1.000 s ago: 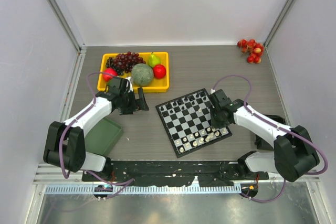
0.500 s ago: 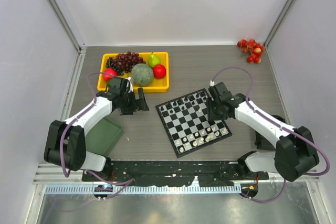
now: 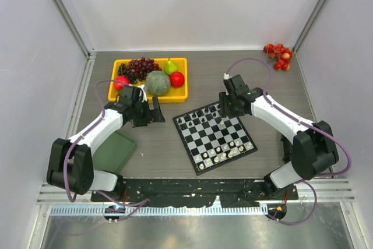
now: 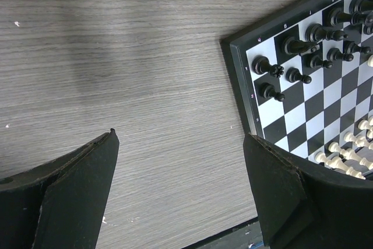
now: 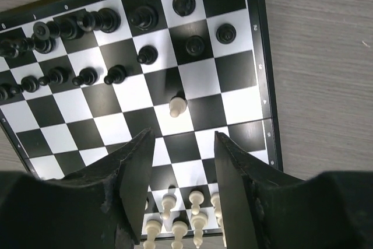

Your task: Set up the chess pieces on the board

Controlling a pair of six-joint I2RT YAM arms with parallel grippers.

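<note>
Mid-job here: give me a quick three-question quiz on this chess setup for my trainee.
1. True or false: the right gripper is holding a chess piece.
2. What colour is the lone pawn standing mid-board, apart from its side?
3. The left gripper hovers over: A) the board B) bare table beside the board C) the yellow tray

Key: 1 false, its jaws are apart and empty; 2 cream-white; 3 B.

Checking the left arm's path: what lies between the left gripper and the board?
Only bare wood-grain tabletop separates the left gripper from the board, as the left wrist view shows.
</note>
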